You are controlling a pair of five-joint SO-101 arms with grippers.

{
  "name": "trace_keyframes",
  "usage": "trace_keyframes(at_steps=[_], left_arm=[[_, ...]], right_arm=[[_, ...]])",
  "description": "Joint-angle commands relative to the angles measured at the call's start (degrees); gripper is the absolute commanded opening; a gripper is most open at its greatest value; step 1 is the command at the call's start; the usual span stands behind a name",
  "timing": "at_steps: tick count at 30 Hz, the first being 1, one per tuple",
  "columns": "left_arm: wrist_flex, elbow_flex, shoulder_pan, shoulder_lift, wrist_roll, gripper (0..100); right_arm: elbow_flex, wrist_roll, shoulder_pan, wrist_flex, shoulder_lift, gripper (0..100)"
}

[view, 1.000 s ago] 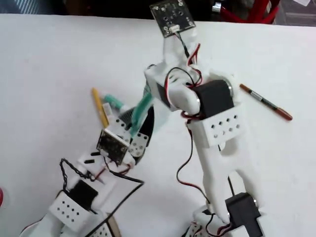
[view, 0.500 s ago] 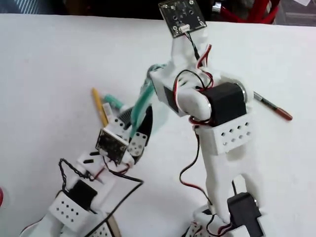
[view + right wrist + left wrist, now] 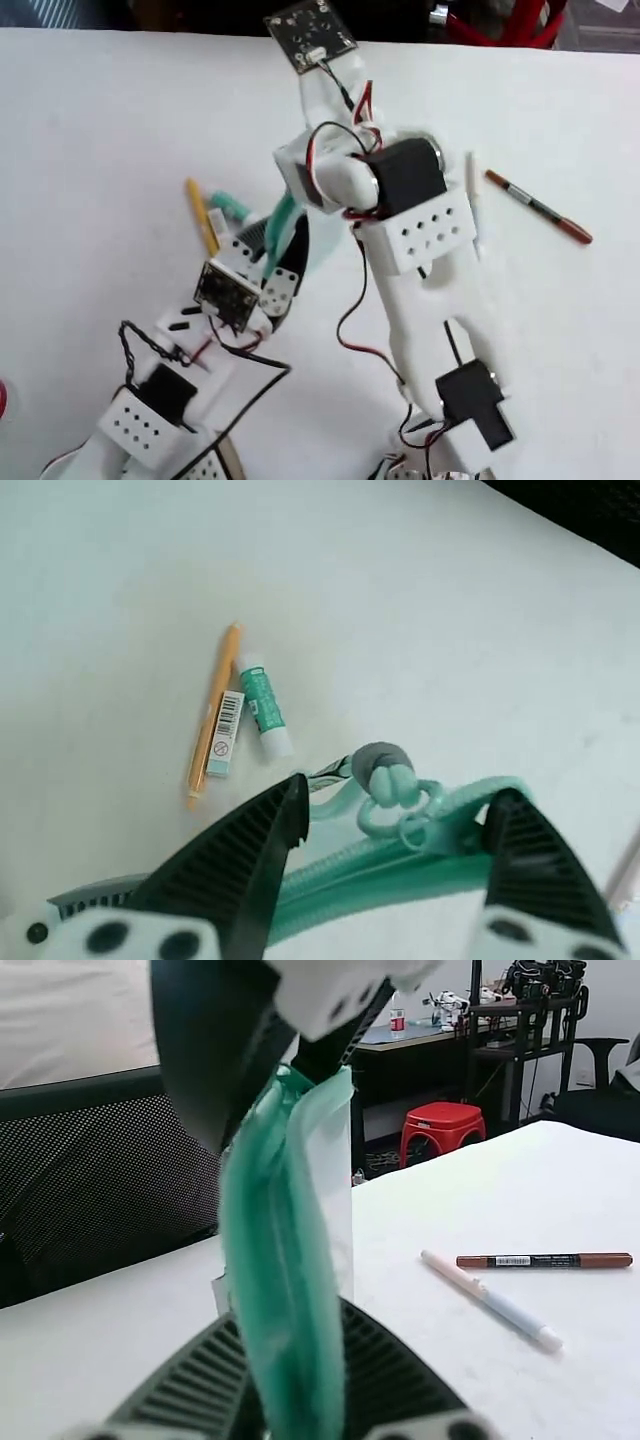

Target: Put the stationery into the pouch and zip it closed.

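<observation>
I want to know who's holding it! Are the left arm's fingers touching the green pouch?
Touching. The left wrist view shows the green pouch running down between the fingers of the left gripper, which press against it on both sides with no gap.

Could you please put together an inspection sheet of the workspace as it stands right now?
Surface: white table.
Job's things: green pouch held by one edge; pencil, glue stick and eraser lie together beside it; brown pen and white pen lie on the table, away from the pouch.
Clutter: a red and white round thing, partly in view at the table's left edge.
Pincers: left pincer shut on the pouch; right pincer open above the zip pull.
Cables: wires loop along both arms.
Surroundings: red stool and black mesh chair beyond the table.
</observation>
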Motion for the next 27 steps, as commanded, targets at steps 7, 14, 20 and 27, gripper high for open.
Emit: trace_keyframes(at_steps=[7, 14, 20, 27], left_arm=[[0.26, -1.93, -0.04, 0.04, -0.44, 2], [0.18, -1.76, -0.04, 0.04, -0.44, 2], [0.26, -1.76, -0.04, 0.04, -0.44, 2], [0.35, -1.76, -0.04, 0.04, -0.44, 2]], right_arm=[[-4.31, 5.80, 1.27, 0.66, 2.95, 1.9], [-4.48, 5.71, -0.31, 0.22, 0.04, 1.8], [-4.40, 5.71, -4.62, 3.82, -3.03, 1.8], [-4.40, 5.71, -4.79, 5.14, -2.95, 2.0]])
